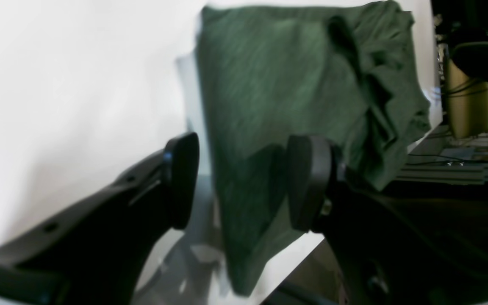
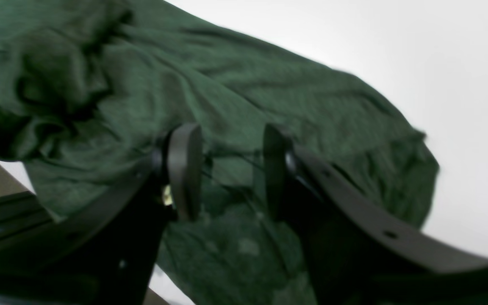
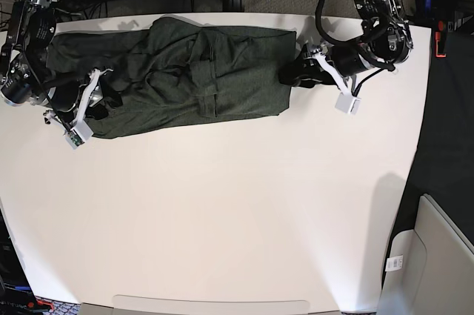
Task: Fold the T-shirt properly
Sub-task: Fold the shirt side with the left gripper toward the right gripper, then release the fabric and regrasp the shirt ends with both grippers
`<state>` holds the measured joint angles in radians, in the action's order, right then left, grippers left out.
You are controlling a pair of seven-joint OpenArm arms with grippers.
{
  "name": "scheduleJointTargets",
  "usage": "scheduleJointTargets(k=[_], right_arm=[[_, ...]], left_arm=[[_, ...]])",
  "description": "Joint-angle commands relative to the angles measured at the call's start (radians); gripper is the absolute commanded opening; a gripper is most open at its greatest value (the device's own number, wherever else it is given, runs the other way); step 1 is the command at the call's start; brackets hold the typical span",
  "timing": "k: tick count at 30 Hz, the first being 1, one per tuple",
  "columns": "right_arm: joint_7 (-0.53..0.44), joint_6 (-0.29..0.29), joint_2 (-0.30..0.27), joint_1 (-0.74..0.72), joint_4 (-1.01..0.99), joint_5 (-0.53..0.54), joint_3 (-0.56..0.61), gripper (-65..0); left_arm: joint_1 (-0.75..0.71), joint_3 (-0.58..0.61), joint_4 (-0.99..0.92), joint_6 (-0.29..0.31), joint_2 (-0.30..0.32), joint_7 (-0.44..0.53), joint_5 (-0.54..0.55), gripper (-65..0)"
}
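Green shirt [image 3: 185,78] lies folded lengthwise along the far side of the white table [image 3: 237,211]. Left hand [image 1: 239,182] is spread at one end, right hand [image 2: 231,169] spread over the other; neither pinches cloth.

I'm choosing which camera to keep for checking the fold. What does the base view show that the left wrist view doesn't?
Only the base view shows the right gripper at the shirt's other end, and the whole white table.

Only the left wrist view shows the left gripper up close, jaws apart over the shirt's edge.

Both show the green T-shirt lying folded lengthwise, with bunched folds on top.
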<state>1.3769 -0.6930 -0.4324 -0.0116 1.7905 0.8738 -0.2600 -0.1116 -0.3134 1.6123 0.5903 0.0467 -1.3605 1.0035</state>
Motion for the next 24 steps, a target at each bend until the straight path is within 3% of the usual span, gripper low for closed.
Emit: scheduleJointTargets(k=[1, 14, 19, 24], right_arm=[[-0.012, -0.005, -0.030, -0.017, 0.016, 0.025, -0.014, -40.6], [-0.012, -0.005, -0.115, 0.022, 0.015, 0.057, -0.193, -40.6], [-0.012, -0.005, -0.136, 0.045, 0.013, 0.054, -0.216, -40.6], [-0.012, -0.005, -0.142, 0.081, 0.013, 0.049, -0.258, -40.6]], left_arm=[[0.008, 0.000, -0.010, 0.009, 0.005, -0.006, 0.022, -31.9], [0.043, 0.001, -0.120, 0.012, -0.024, -0.012, 0.027, -33.0], [0.051, 0.082, -0.122, 0.012, -0.029, -0.010, 0.110, -41.9], [0.053, 0.128, -0.122, 0.012, -0.028, -0.007, 0.136, -55.8]])
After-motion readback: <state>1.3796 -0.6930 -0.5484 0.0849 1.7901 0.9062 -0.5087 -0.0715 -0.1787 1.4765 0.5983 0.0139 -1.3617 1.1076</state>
